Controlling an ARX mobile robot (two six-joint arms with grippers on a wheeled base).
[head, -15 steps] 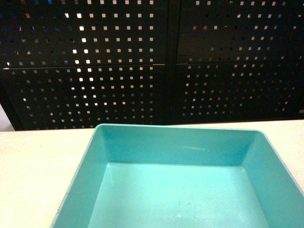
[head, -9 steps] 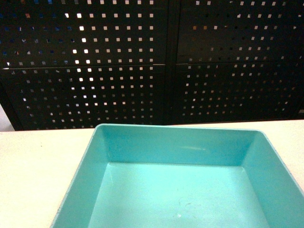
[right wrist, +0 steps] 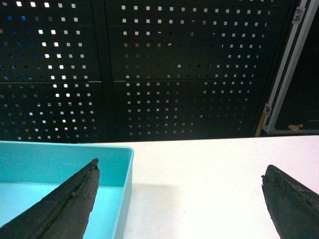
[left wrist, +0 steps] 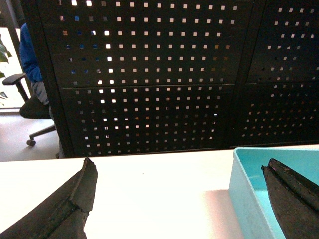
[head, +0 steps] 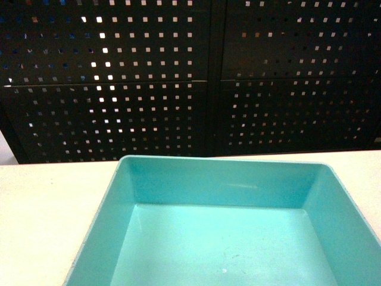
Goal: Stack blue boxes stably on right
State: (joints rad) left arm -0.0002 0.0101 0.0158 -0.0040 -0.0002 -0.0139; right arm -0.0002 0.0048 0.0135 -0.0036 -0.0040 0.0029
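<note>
Both grippers, left (left wrist: 179, 196) & right (right wrist: 179, 194), spread wide held well above the table; turquoise bin (head: 226, 238) unlabelled.

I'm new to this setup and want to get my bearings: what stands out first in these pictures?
A turquoise smooth-walled open-top plastic bin fills the near middle of the pale table and holds nothing. Behind the table rises a black perforated metal panel wall. The open left gripper is held in the air well above the table, the open right gripper too.
</note>
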